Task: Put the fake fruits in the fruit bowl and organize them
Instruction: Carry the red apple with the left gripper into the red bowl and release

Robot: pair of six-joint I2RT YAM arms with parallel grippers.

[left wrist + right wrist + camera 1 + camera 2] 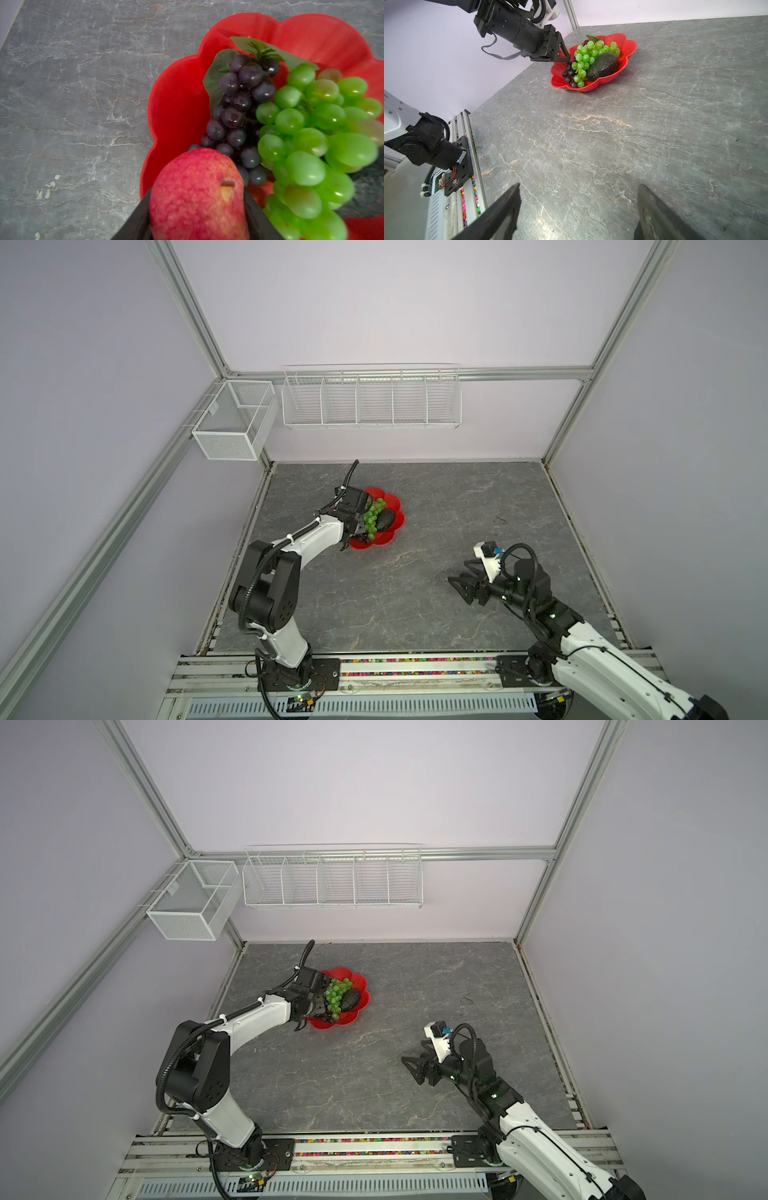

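Observation:
The red flower-shaped fruit bowl (368, 549) (329, 1026) (178, 99) (629, 45) sits at the table's back left. Inside lie a green grape bunch (372, 514) (336, 994) (311, 135) (587, 56), a purple grape bunch (239, 110) (569, 75) and a dark avocado (385, 521) (351, 1000) (602, 66). My left gripper (360, 526) (318, 1006) (197, 191) hovers over the bowl's left rim, shut on a red apple (197, 197). My right gripper (459, 572) (413, 1052) (579, 187) is open and holds nothing, low over the table at the right, far from the bowl.
A long white wire basket (372, 400) hangs on the back wall and a mesh basket (232, 423) on the left wall, well above the grey stone table (415, 593). An aluminium rail (415, 664) runs along the front edge. Frame posts stand at the back corners.

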